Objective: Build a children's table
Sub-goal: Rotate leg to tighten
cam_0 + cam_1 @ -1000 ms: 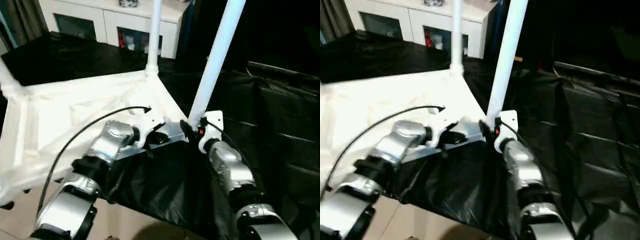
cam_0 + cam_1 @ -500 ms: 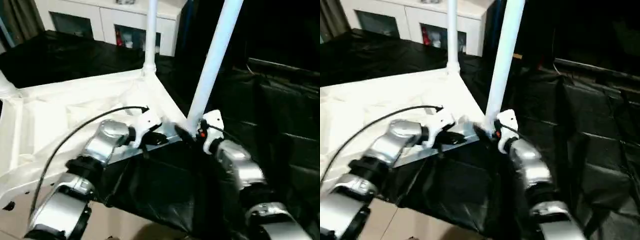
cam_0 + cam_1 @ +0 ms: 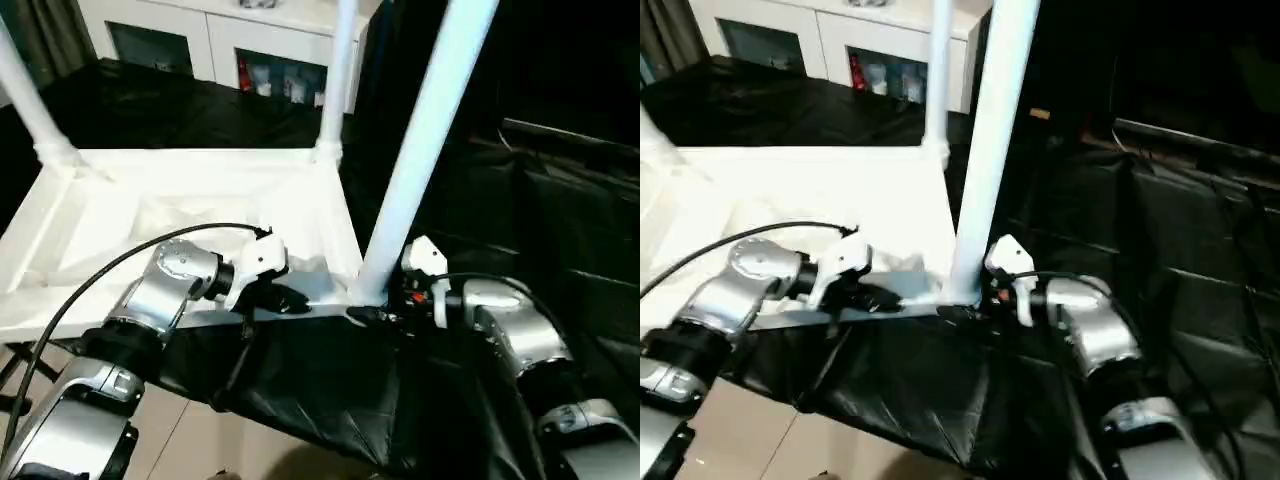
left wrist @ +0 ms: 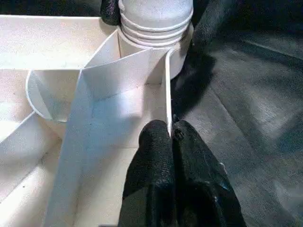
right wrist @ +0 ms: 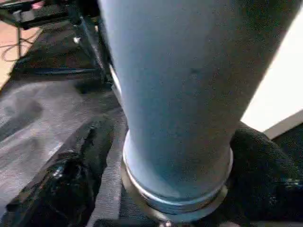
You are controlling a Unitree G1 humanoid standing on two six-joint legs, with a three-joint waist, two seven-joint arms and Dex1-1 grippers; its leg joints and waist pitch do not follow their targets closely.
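White cabinet (image 3: 250, 45) with glass doors beyond black sheeting (image 3: 150, 110); pale floor (image 3: 190, 440) below.

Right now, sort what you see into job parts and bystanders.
Job:
- white plastic ribbed tabletop, upside down on the black sheet
- near white tube leg, standing in its corner socket
- two far white tube legs
- left gripper, shut on the tabletop's edge wall
- right gripper, around the near leg's base

Bystanders:
- white cabinet with glass doors
- black plastic sheet

Near leg (image 3: 420, 150) top cut off by frame edge; far legs (image 3: 338, 70) likewise. Tabletop (image 3: 150, 215) left part cropped. Right gripper (image 3: 375, 315) fingertips hidden behind leg base. Cabinet (image 3: 225, 45) contents blurred.
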